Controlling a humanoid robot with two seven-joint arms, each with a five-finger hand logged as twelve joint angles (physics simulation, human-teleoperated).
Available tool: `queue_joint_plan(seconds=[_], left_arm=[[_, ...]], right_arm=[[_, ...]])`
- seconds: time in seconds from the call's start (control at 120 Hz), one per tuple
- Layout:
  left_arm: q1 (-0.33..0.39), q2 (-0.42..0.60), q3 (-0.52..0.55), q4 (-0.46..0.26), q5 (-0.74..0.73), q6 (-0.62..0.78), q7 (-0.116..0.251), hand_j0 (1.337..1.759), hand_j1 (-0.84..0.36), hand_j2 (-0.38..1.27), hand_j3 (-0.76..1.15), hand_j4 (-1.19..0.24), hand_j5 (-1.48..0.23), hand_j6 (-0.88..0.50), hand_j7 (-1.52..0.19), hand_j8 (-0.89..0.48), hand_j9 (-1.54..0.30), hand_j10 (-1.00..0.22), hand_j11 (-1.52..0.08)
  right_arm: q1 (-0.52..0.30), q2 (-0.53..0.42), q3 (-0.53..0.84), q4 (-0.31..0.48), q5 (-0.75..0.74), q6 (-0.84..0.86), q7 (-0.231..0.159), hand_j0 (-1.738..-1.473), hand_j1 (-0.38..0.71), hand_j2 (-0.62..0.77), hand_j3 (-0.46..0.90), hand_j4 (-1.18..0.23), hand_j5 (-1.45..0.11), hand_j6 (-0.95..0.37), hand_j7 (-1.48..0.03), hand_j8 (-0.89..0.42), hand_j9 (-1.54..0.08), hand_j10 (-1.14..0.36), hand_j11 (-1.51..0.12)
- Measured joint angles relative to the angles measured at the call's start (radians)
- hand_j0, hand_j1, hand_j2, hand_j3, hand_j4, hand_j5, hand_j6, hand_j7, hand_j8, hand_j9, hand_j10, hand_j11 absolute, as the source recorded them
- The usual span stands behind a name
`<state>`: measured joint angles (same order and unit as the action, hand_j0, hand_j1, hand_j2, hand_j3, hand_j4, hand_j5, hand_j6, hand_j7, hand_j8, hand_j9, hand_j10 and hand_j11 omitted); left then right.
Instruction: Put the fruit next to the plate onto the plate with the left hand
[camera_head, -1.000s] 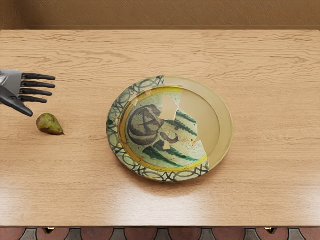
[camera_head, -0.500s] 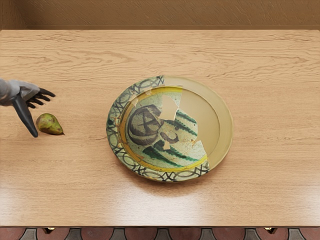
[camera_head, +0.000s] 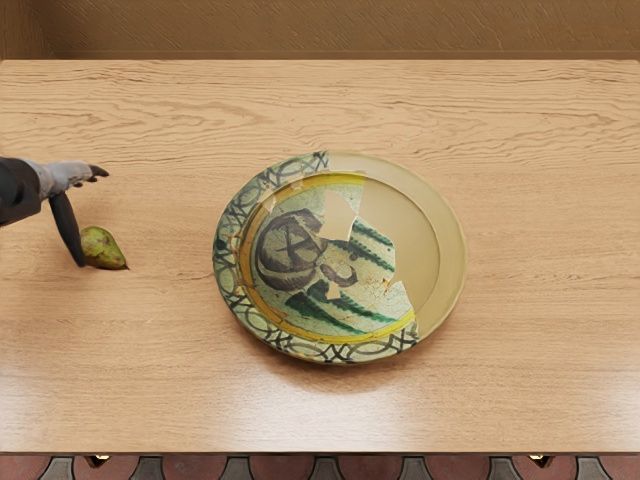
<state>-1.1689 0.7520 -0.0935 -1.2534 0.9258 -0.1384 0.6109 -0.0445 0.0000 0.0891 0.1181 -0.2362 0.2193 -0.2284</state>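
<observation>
Wooden table (camera_head: 500, 100) bears pear (camera_head: 103, 249) just right of left hand (camera_head: 62, 185).

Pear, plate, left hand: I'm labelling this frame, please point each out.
pear (camera_head: 103, 250), head view, middle of its body.
plate (camera_head: 451, 250), head view, bare right rim.
left hand (camera_head: 60, 181), head view, its grey middle.

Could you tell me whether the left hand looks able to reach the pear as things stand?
Probably yes: the left hand hangs open close beside the pear, on its left, and nothing lies between them; the plate sits apart to the right.
</observation>
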Motion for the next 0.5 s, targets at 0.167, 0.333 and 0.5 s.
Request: queue_joint_plan(seconds=[0.167,0.333,0.5], left_arm=[[-0.077,-0.011,0.099,-0.021,0.004,0.093,0.000,1.658,0.32,0.01,0.00,-0.03,-0.04,-0.04,-0.04,-0.03,-0.04,-0.03,-0.04],[-0.079,-0.011,0.160,-0.079,0.040,0.221,0.000,1.658,0.31,0.01,0.00,-0.04,-0.05,-0.05,-0.05,-0.04,-0.05,-0.04,-0.05],[-0.069,-0.015,0.209,-0.093,0.065,0.298,0.000,1.658,0.30,0.01,0.00,-0.05,-0.06,-0.05,-0.06,-0.05,-0.06,-0.05,-0.06]], right_arm=[[0.000,0.000,0.000,0.000,0.000,0.000,0.000,-1.658,-0.32,0.00,0.00,-0.02,-0.03,-0.02,-0.03,-0.02,-0.03,-0.02,-0.03],[0.000,0.000,0.000,0.000,0.000,0.000,0.000,-1.658,-0.32,0.00,0.00,-0.02,-0.03,-0.02,-0.03,-0.02,-0.03,-0.02,-0.03],[0.000,0.000,0.000,0.000,0.000,0.000,0.000,-1.658,-0.32,0.00,0.00,-0.02,-0.03,-0.02,-0.03,-0.02,-0.03,-0.02,-0.03]])
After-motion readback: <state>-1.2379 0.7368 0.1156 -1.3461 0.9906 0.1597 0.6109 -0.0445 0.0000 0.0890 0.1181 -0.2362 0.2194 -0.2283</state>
